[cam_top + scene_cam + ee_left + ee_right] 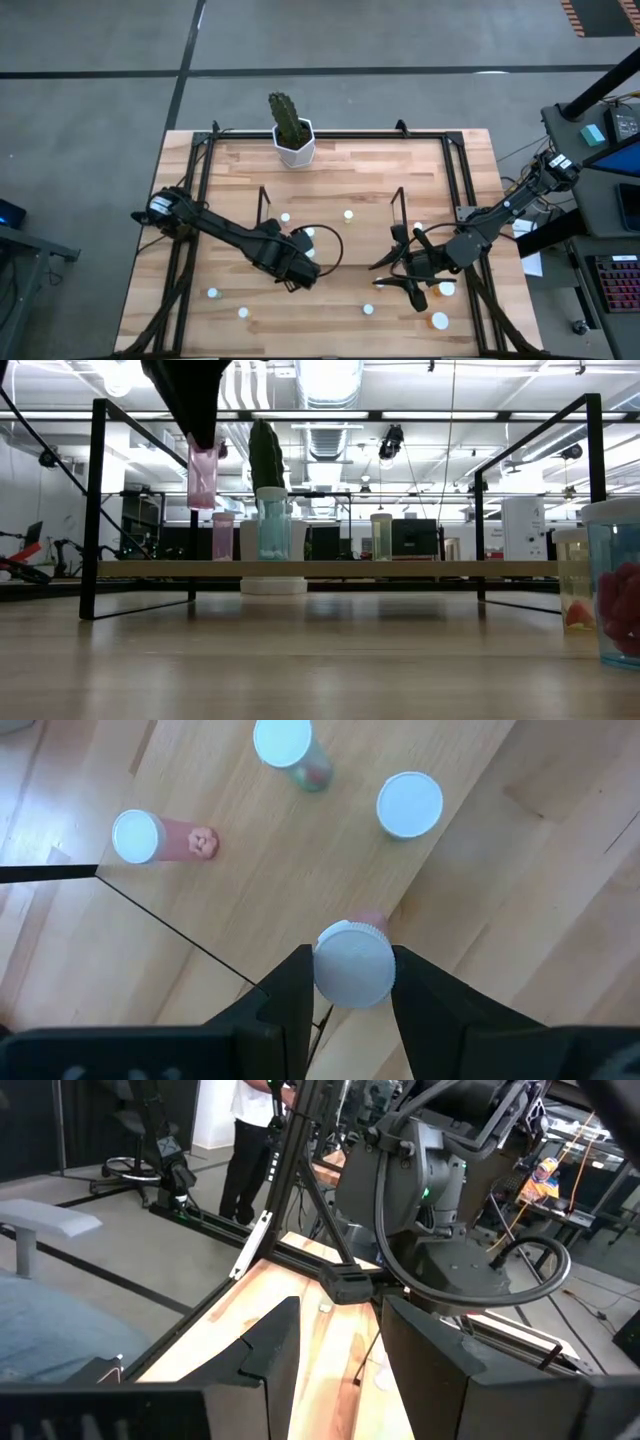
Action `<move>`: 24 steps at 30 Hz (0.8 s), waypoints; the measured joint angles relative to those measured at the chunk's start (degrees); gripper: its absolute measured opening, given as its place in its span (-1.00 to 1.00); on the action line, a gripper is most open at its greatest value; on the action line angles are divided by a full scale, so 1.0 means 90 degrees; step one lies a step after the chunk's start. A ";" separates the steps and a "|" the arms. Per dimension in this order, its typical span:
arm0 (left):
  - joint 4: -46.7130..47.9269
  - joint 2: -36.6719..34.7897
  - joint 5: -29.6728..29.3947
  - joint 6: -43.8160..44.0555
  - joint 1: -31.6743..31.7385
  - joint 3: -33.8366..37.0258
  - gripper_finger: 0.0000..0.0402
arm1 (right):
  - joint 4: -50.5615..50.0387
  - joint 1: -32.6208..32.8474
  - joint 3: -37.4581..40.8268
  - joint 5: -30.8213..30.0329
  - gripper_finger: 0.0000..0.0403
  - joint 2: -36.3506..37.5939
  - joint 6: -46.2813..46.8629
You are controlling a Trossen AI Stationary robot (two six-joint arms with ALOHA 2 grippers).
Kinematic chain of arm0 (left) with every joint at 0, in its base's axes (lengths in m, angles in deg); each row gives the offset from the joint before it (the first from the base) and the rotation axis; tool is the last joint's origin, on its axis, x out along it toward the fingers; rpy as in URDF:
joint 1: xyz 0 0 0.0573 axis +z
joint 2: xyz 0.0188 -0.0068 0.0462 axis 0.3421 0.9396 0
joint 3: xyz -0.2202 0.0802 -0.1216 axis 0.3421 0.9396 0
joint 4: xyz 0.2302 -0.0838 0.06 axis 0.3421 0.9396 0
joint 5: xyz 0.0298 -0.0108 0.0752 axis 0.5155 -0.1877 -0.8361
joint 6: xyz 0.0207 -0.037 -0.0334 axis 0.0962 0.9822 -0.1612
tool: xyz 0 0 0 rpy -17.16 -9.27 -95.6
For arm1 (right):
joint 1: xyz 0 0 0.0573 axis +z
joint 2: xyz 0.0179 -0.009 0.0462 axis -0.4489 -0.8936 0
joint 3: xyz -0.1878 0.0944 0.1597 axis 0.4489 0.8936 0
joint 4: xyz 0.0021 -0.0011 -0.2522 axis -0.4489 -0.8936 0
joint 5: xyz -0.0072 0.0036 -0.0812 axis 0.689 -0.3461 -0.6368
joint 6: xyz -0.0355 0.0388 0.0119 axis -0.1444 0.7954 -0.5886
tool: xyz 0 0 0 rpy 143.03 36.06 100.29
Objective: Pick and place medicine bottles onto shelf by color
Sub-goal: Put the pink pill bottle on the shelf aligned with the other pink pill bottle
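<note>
Nearest the low camera, a large blue-tinted bottle (pixel 612 582) with pink contents stands on the table (pixel 300 660) at the right edge, with a smaller bottle (pixel 572 578) just behind it.

The left gripper (pixel 350 988) hangs above the shelf's left portion, its two fingers closed on the white cap of a pink bottle (pixel 202 475). The bottle hangs upright and clear of the shelf board, higher than the bottles standing there. From the wrist camera, its cap sits squarely between the fingers.

On the shelf (pixel 330 568), a pink bottle (pixel 222 536), a bluish bottle (pixel 273 530) and a pale greenish bottle (pixel 381 536) stand upright, apart from one another.

The right gripper (pixel 335 1350) is held high over the table's right side, fingers parted with nothing between them. Loose white-capped bottles (pixel 441 289) stand near it.

Beyond the shelf, a cactus in a white pot (pixel 294 145) stands at the table's far edge.
</note>
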 joint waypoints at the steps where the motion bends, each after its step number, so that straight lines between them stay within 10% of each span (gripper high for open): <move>1: 0.0001 0.0000 -0.0004 -0.0021 0.0012 0.0000 -0.50 | 0.0002 0.0000 0.0000 0.0000 -0.33 0.0000 0.0001; 24: -0.0928 0.0000 -0.0150 -0.0349 0.0580 0.0919 -0.50 | 0.0000 0.0027 0.0000 0.0002 -0.33 0.0000 -0.0002</move>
